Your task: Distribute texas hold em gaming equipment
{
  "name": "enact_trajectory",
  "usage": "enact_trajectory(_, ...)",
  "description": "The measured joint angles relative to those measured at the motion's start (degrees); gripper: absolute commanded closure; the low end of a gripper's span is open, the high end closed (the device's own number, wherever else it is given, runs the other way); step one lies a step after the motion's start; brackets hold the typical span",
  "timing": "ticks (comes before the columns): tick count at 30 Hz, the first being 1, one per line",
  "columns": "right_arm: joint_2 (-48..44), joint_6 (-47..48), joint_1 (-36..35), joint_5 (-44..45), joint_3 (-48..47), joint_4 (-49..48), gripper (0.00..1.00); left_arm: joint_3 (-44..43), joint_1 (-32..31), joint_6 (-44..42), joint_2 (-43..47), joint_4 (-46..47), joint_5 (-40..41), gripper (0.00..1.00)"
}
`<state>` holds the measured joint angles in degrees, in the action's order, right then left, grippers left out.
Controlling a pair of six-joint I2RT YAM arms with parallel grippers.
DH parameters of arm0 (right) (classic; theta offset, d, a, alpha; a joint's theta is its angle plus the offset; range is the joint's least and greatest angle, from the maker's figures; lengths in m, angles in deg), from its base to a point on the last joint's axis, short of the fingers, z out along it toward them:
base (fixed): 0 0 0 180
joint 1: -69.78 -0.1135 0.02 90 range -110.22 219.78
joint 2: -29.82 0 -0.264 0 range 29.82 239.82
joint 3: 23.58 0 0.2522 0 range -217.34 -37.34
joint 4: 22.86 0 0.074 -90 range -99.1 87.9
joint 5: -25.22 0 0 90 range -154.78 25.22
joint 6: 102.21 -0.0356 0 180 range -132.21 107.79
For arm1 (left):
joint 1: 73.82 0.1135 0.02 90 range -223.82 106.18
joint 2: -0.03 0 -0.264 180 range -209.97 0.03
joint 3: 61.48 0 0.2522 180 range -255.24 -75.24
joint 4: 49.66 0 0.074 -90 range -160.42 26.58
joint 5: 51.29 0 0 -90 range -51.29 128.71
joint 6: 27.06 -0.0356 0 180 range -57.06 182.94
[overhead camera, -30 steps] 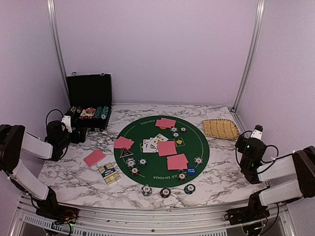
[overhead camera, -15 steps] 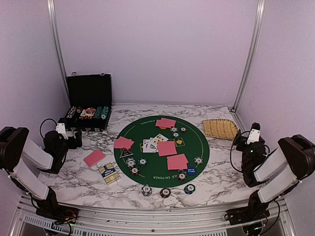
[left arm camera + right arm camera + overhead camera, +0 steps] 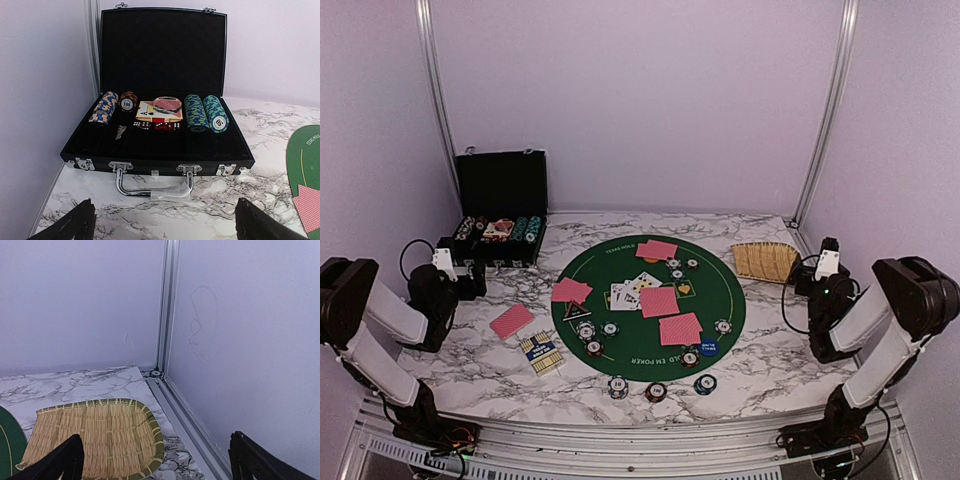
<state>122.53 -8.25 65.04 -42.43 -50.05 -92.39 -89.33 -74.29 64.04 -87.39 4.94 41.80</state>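
Red-backed playing cards [image 3: 659, 301] lie in five spots, three poker chips [image 3: 655, 391] off the mat [image 3: 724, 287]; both jaws released.

Both arms have moved within a second. The left arm [image 3: 390, 315] has folded toward the counter's left edge, easing the left gripper [image 3: 162, 227] slightly away from the case [image 3: 502, 195]. The right arm [image 3: 885, 325] has raised its elbow and folded up, swinging the right gripper [image 3: 155, 462] nearer the tray [image 3: 767, 262].
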Motion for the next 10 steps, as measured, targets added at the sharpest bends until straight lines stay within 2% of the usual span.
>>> enact_trajectory(10, 0.0, -0.22, 0.17, -0.42, 0.15, 1.53, 0.01, 0.0, 0.0, 0.0, 0.0, 0.0, 0.0, 0.01)
